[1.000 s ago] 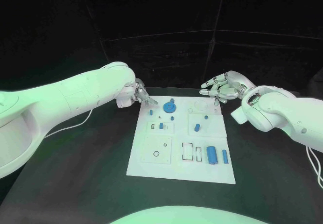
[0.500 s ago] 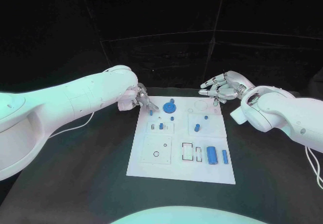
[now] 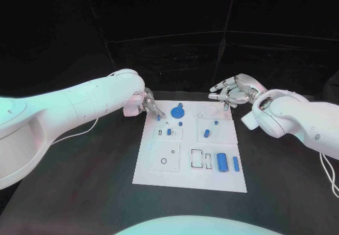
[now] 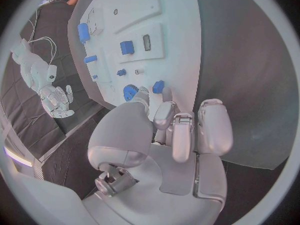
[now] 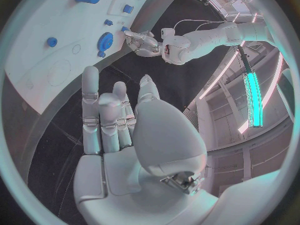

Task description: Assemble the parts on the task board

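A: Where do we stand with the board [image 3: 190,169]?

B: Early, we'd judge. The white board lies in the middle of the desk [image 3: 84,196], and most blue parts are loose on it. The long cylinder [image 3: 222,162] and the thin bar [image 3: 236,164] lie flat at the board's near right, beside two open slots. A short peg [image 3: 207,132] lies near the board's centre right.

A: Anything seated already?

B: The gear [image 3: 177,112] sits at the board's far edge with a small peg just beyond it, and it looks mounted, though we cannot be sure. The square plate with a round hole at the board's near left has nothing in it.

A: What about our hands?

B: Our left hand [image 3: 146,104] hovers at the board's far left corner, fingers bent down toward the small blue piece [image 4: 159,87] there. In the left wrist view the fingertips [image 4: 164,121] are just beside that piece, but we cannot tell whether they have closed on it. Our right hand [image 3: 233,93] is above the board's far right corner, fingers loosely curled, holding nothing.

A: So what's left?

B: Nearly all of it, in our judgement: the cylinder, the bar, the pegs and the corner piece still need their places.
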You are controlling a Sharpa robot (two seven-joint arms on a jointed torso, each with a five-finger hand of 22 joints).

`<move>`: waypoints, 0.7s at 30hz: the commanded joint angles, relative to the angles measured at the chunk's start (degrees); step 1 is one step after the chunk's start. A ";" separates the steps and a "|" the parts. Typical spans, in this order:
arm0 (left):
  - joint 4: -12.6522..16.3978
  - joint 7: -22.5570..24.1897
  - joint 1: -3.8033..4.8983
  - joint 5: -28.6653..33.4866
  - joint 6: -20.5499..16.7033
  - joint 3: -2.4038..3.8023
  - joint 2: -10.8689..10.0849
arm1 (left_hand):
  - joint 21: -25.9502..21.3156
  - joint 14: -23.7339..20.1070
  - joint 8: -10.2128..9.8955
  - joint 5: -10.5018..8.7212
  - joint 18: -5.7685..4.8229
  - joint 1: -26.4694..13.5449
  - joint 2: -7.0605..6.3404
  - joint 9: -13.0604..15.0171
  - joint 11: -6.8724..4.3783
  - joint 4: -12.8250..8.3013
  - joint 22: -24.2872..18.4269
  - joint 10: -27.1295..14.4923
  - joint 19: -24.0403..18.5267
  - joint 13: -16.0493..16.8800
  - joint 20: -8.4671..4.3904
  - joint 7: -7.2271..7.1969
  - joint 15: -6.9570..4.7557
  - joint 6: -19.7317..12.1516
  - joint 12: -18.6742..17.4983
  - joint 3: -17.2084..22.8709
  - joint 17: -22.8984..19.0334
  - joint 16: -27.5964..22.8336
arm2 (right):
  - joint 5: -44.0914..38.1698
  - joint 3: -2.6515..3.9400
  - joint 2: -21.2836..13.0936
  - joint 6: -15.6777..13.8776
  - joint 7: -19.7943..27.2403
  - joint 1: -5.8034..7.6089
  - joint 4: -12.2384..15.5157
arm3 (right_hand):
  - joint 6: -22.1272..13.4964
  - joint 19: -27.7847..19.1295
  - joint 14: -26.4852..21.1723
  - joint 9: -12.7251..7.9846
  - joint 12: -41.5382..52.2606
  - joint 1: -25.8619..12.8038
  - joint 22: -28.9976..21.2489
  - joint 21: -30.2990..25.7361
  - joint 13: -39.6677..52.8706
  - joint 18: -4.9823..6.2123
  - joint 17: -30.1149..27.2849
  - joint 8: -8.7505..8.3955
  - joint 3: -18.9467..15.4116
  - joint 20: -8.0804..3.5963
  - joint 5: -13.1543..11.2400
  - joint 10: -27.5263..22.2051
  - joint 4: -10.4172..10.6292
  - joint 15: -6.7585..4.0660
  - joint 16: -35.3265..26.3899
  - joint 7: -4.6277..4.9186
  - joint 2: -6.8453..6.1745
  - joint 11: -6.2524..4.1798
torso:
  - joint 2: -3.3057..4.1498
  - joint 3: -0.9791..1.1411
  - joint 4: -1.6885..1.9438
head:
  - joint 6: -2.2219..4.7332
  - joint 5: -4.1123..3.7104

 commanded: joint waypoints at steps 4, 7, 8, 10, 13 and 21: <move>0.17 0.55 0.07 -0.71 -0.92 0.01 0.04 | 0.14 6.05 -0.16 -0.30 -0.59 1.42 0.85 -0.28 -0.25 -0.52 0.07 0.23 0.07 -0.03 0.05 0.12 -0.23 0.54 0.26 0.01 15.09 0.18 | -0.10 0.03 0.12 -0.29 0.57 0.11 0.02 | -0.41 0.37 0.10 -0.06 0.39 0.28 -0.10 -0.19 -0.05 0.75 0.07 0.35 -0.18 -0.05 0.27 -0.37 -0.09 0.24 -0.11 0.02 0.43 0.10 | -0.03 0.01 0.03 | -0.02 -0.01; 0.15 0.57 0.06 -0.72 -1.23 0.00 0.08 | 0.13 6.05 -0.20 -0.29 -0.58 2.42 1.95 -0.45 -0.26 -0.94 0.09 0.27 0.06 0.00 0.05 0.13 -0.23 0.61 0.31 0.55 15.09 0.18 | -0.10 0.03 0.17 -0.24 0.55 0.11 0.02 | -0.41 0.37 0.10 -0.06 0.39 0.28 -0.10 -0.19 -0.05 0.75 0.07 0.35 -0.18 -0.05 0.27 -0.37 -0.09 0.24 -0.11 0.02 0.43 0.10 | 0.02 0.04 0.00 | -0.07 0.02; 0.14 0.57 0.06 -0.72 -1.29 0.00 0.10 | 0.12 6.05 -0.21 -0.29 -0.58 2.66 2.15 -0.49 -0.25 -1.06 0.08 0.26 0.06 -0.03 0.05 0.14 -0.23 0.62 0.29 0.67 15.09 0.18 | -0.10 0.03 0.19 -0.22 0.54 0.11 0.02 | -0.41 0.37 0.10 -0.06 0.39 0.28 -0.10 -0.19 -0.05 0.75 0.07 0.35 -0.18 -0.05 0.27 -0.37 -0.09 0.24 -0.11 0.02 0.43 0.10 | 0.04 0.05 0.00 | -0.09 0.01; 0.12 0.59 0.04 -0.72 -1.28 0.00 0.14 | 0.11 6.05 -0.25 -0.26 -0.58 3.67 2.83 -0.58 -0.31 -1.60 0.08 0.24 0.05 -0.07 0.05 0.10 -0.24 0.62 0.28 1.27 15.09 0.18 | -0.10 0.03 0.20 -0.20 0.52 0.11 0.02 | -0.41 0.37 0.10 -0.06 0.39 0.28 -0.10 -0.19 -0.05 0.75 0.07 0.35 -0.18 -0.05 0.27 -0.37 -0.09 0.24 -0.11 0.02 0.43 0.10 | 0.02 0.03 0.00 | -0.11 0.00; 0.12 0.63 0.02 -0.73 -1.15 0.00 0.18 | 0.09 6.05 -0.34 -0.27 -0.57 5.12 3.50 -0.74 -0.34 -2.50 0.08 0.21 0.03 -0.12 0.03 0.05 -0.27 0.58 0.24 2.11 15.09 0.18 | -0.10 0.03 0.21 -0.19 0.50 0.11 0.01 | -0.41 0.37 0.10 -0.06 0.39 0.28 -0.10 -0.19 -0.05 0.75 0.07 0.35 -0.18 -0.05 0.27 -0.37 -0.09 0.24 -0.11 0.02 0.43 0.10 | -0.01 0.02 0.01 | -0.16 -0.04; 0.17 0.94 -0.02 -0.70 -0.34 0.00 0.29 | 0.09 6.05 -0.49 -0.29 -0.58 6.17 3.73 -1.05 -0.31 -3.38 0.12 0.19 0.01 -0.19 0.04 0.07 -0.24 0.64 0.21 2.74 15.09 0.18 | -0.10 0.03 0.22 -0.12 0.46 0.11 0.02 | -0.44 0.37 0.09 -0.06 0.39 0.34 -0.10 -0.20 -0.07 0.75 0.06 0.35 -0.16 -0.05 0.38 -0.40 -0.09 0.24 -0.14 0.02 0.49 0.10 | 0.03 0.02 0.02 | -0.30 -0.11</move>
